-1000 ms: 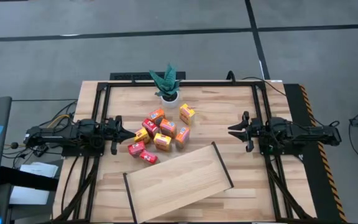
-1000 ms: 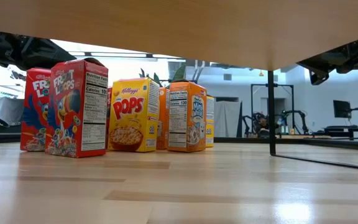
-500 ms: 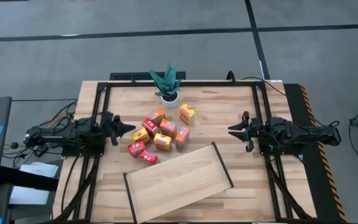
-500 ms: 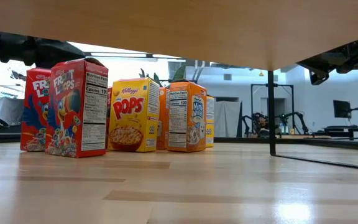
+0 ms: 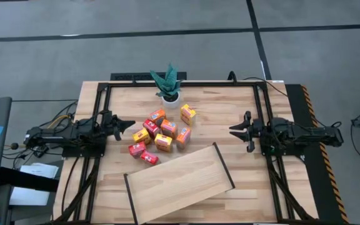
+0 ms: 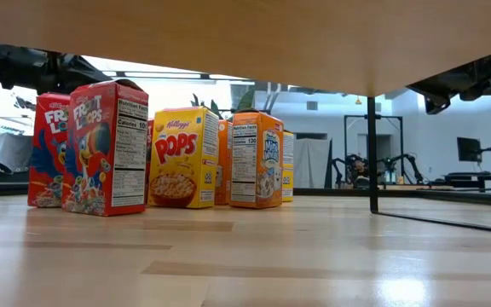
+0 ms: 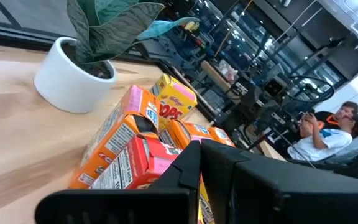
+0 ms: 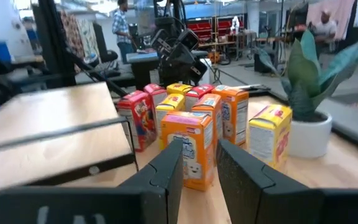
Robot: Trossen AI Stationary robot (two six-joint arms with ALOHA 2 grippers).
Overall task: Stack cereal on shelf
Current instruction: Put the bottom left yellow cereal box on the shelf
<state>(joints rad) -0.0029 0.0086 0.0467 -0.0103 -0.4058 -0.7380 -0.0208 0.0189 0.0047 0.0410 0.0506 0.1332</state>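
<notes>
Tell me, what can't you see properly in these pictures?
- Boxes, low view: the front ones hide those behind, so no full count.
- Shelf, low view: only its underside shows, cut off by the top edge.
- Plant, low view: mostly hidden behind the boxes.
- Box labels, high view: too small to read.
- People, left wrist view: far off, partly blocked by equipment.

left gripper (image 5: 130, 123) | moves beside cereal boxes (image 5: 161, 133) toward table's far edge | fingers pressed together, empty

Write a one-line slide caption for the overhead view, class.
Cereal boxes cluster mid-table beside a potted plant, the wooden shelf empty, left gripper and right gripper flanking them.
</notes>
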